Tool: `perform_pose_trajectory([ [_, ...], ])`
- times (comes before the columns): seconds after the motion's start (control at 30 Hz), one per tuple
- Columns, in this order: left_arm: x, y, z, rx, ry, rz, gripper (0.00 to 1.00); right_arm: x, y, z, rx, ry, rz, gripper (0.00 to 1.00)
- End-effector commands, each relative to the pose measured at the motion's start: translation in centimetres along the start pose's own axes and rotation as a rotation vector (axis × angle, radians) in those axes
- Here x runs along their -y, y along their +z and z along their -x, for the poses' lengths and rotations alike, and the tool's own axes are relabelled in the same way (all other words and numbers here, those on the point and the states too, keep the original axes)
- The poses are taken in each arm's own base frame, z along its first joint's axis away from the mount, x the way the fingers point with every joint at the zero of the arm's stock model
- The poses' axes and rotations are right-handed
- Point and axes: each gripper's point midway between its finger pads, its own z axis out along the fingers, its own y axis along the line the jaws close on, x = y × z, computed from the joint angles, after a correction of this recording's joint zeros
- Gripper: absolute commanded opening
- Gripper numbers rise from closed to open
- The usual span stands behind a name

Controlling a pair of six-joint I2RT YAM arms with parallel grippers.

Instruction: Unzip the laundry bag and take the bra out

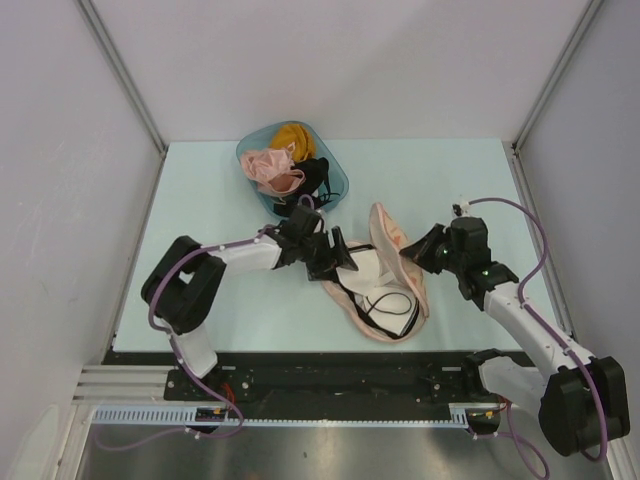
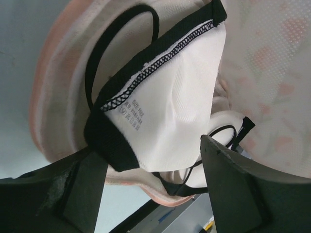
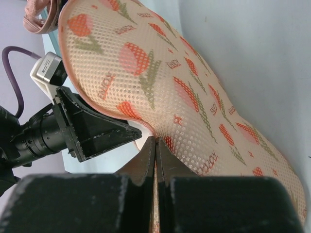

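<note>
Straddling the bra (image 2: pixel 170 97) inside the laundry bag (image 1: pixel 388 240), left fingers (image 2: pixel 238 189) stand spread; right fingers (image 3: pixel 144 162) pinch its raised flap.

Far centre of pale table (image 1: pixel 200 200): teal plastic tub (image 1: pixel 335 170). Inside: pink bra (image 1: pixel 268 168) left, mustard-yellow garment (image 1: pixel 292 136) at back, black garment (image 1: pixel 312 178) right, spilling over near rim.
</note>
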Motion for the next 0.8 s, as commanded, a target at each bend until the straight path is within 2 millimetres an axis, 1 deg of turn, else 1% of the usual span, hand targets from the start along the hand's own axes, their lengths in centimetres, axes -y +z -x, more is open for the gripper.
perform_pose_trajectory([
  [0.0,2.5,1.1,0.5,0.033,0.025,-0.034,0.69,-0.6,-0.4,0.2,0.012,-0.005,0.037,0.00],
  [0.03,2.7,1.2,0.6,0.038,0.027,-0.038,0.64,-0.5,-0.6,0.1,0.012,-0.005,0.037,0.00],
  [0.07,2.7,1.2,0.5,0.035,0.027,-0.038,0.51,-0.3,-0.6,0.0,0.014,-0.004,0.032,0.00],
  [0.1,3.0,1.2,0.8,0.042,0.031,-0.040,0.43,-0.3,-0.7,0.0,0.014,-0.004,0.032,0.00],
  [0.13,2.9,1.1,0.8,0.040,0.034,-0.028,0.34,-0.3,-0.9,0.1,0.020,-0.006,0.032,0.00],
  [0.17,3.0,1.0,0.8,0.039,0.041,-0.021,0.13,-0.3,-0.9,0.0,0.019,-0.009,0.031,0.00],
  [0.2,3.8,0.4,1.4,0.057,0.068,-0.032,0.02,-0.2,-1.0,0.0,0.020,-0.010,0.029,0.00],
  [0.23,3.8,-0.2,1.5,0.061,0.076,-0.020,0.00,-0.1,-1.0,0.1,0.023,-0.008,0.024,0.00],
  [0.27,4.4,-0.8,1.8,0.077,0.104,-0.026,0.00,0.0,-1.1,0.1,0.026,-0.008,0.022,0.00],
  [0.3,5.8,-2.6,2.3,0.114,0.127,-0.054,0.00,0.2,-1.1,0.0,0.023,-0.007,0.016,0.00],
  [0.33,6.7,-3.7,2.7,0.139,0.145,-0.072,0.00,0.3,-1.2,0.0,0.024,-0.009,0.015,0.00],
  [0.37,8.2,-5.3,3.4,0.179,0.186,-0.102,0.00,0.6,-1.2,-0.1,0.025,-0.004,0.009,0.00],
  [0.4,9.9,-7.7,3.9,0.231,0.214,-0.132,0.01,0.7,-1.1,-0.1,0.023,-0.003,0.008,0.00],
  [0.43,11.1,-9.4,4.3,0.269,0.239,-0.153,0.00,0.9,-1.1,-0.2,0.023,0.001,0.005,0.00],
  [0.47,12.8,-11.5,5.1,0.313,0.280,-0.172,0.00,1.0,-1.0,-0.2,0.023,0.002,0.005,0.00],
  [0.5,14.3,-14.0,5.6,0.369,0.310,-0.202,0.00,1.1,-1.0,-0.3,0.022,0.003,0.004,0.00],
  [0.53,15.3,-15.5,6.0,0.400,0.331,-0.218,0.00,1.3,-1.0,-0.4,0.020,0.005,0.002,0.00],
  [0.57,17.2,-17.8,6.7,0.445,0.367,-0.256,0.00,1.3,-0.9,-0.4,0.021,0.006,0.001,0.00],
  [0.6,18.4,-19.7,6.6,0.464,0.389,-0.293,0.00,1.5,-0.9,-0.5,0.020,0.007,0.001,0.00],
  [0.63,19.0,-21.1,7.2,0.492,0.402,-0.312,0.01,1.4,-0.9,-0.4,0.024,0.005,0.005,0.00],
  [0.67,20.5,-23.4,7.7,0.527,0.420,-0.345,0.00,1.3,-0.9,-0.4,0.024,0.006,0.007,0.00],
  [0.7,21.2,-24.7,8.1,0.548,0.430,-0.357,0.00,1.5,-0.9,-0.5,0.023,0.007,0.006,0.00],
  [0.73,21.2,-25.8,9.5,0.576,0.433,-0.347,0.00,1.5,-0.9,-0.5,0.023,0.005,0.006,0.00],
  [0.77,22.6,-28.4,10.1,0.615,0.450,-0.372,0.01,1.5,-0.9,-0.6,0.022,0.007,0.007,0.00],
])
